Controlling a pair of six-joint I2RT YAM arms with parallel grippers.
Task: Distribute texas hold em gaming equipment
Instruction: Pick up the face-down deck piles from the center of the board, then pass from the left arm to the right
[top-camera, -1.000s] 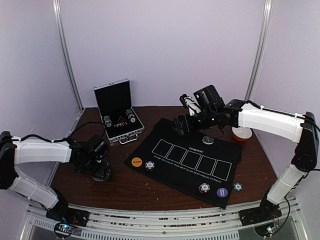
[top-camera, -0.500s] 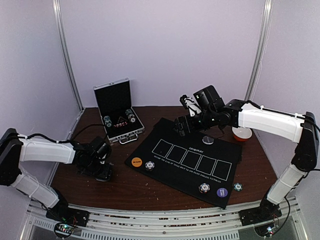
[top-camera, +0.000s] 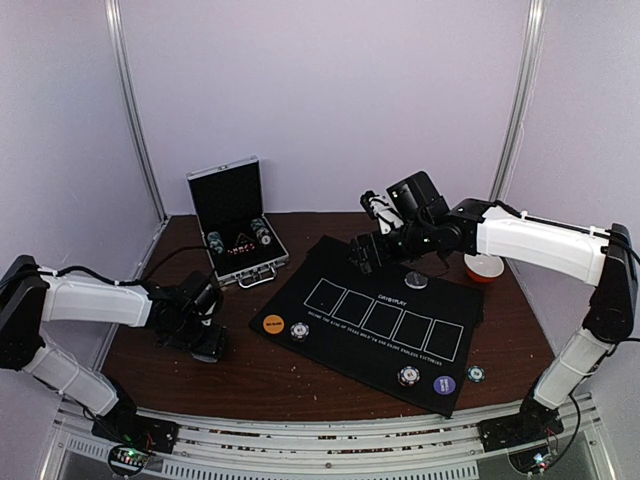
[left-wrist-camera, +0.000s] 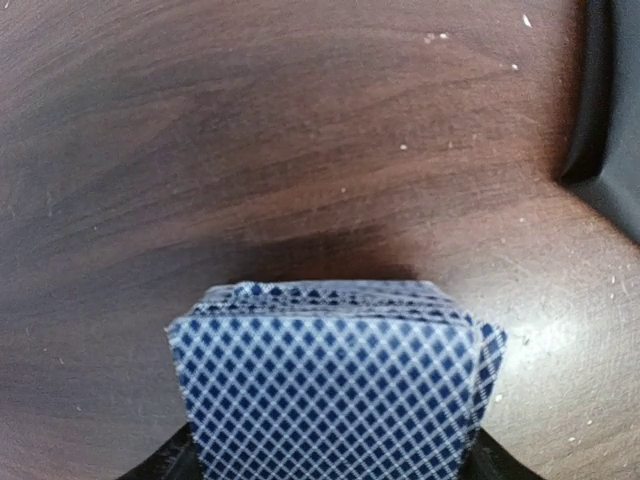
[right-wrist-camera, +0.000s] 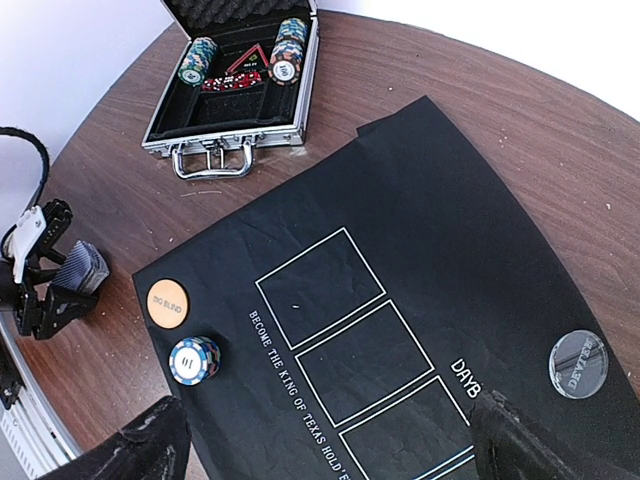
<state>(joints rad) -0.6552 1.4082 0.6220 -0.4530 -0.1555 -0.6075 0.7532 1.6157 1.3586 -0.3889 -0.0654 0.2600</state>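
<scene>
Left hand (top-camera: 207, 342) just closed, now clamped on blue diamond-backed card deck (left-wrist-camera: 335, 390), near brown wooden bench (left-wrist-camera: 300, 130), left of black printed mat (right-wrist-camera: 440, 200). Right hand (top-camera: 362, 250) unchanged, jaws apart, empty above mat. Deck appears secured; dealing likely next

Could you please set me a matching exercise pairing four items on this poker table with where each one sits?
Things:
1. orange round button
2. dark silver round button
3. blue diamond-backed deck of cards
4. open silver metal case

Places:
A. on the brown wooden table, far left
B. between the left gripper fingers
C. far side of the black mat
D. mat corner nearest the left arm, beside a white-edged chip stack

Pairs: 1-D, 2-C, 3-B, 4-A.
</scene>
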